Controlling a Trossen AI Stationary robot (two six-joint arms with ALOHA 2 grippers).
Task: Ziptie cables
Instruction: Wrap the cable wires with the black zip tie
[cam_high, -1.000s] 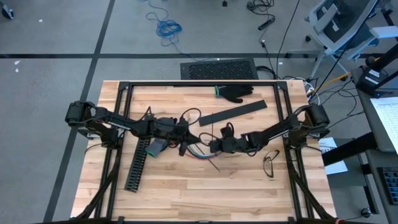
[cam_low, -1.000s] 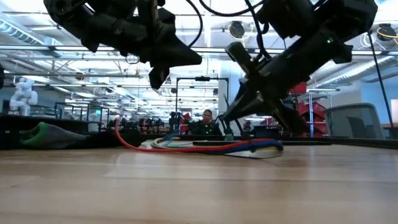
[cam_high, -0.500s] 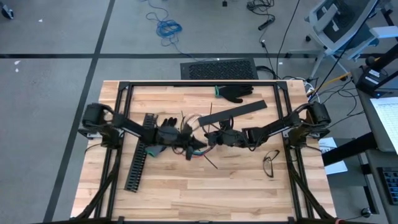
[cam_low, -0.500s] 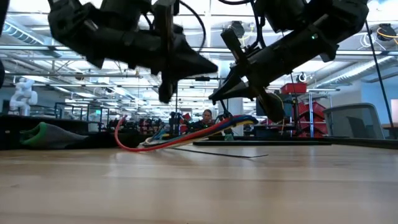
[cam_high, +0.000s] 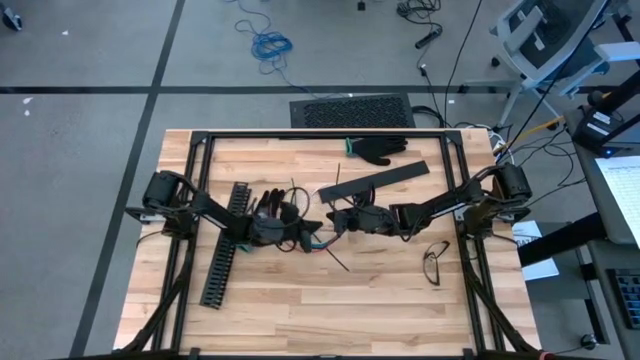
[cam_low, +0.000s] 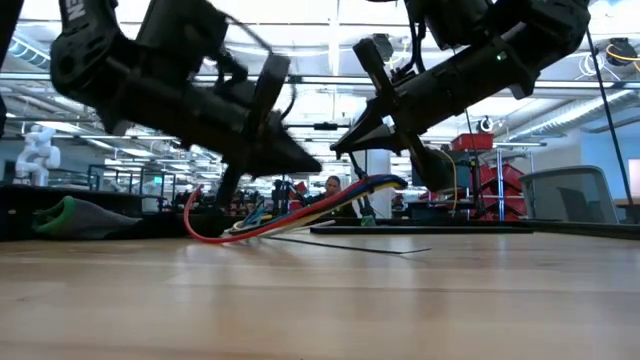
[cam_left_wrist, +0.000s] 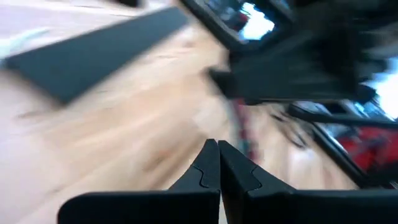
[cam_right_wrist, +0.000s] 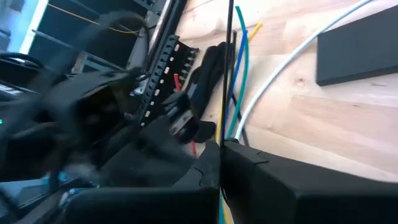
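Cables (cam_low: 300, 212) are lifting off the tabletop (cam_low: 320, 300), right gripper (cam_high: 337, 219) fingers clamped on them; left gripper (cam_high: 316, 234), fingers together, is moving fast.

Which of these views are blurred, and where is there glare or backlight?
Left wrist view: strong motion blur; only the shut left gripper is sharp. Right wrist view: the other arm is smeared, the cables are clearer. Low view: bright ceiling lights leave both arms as dark silhouettes. High view: even light, sharp.
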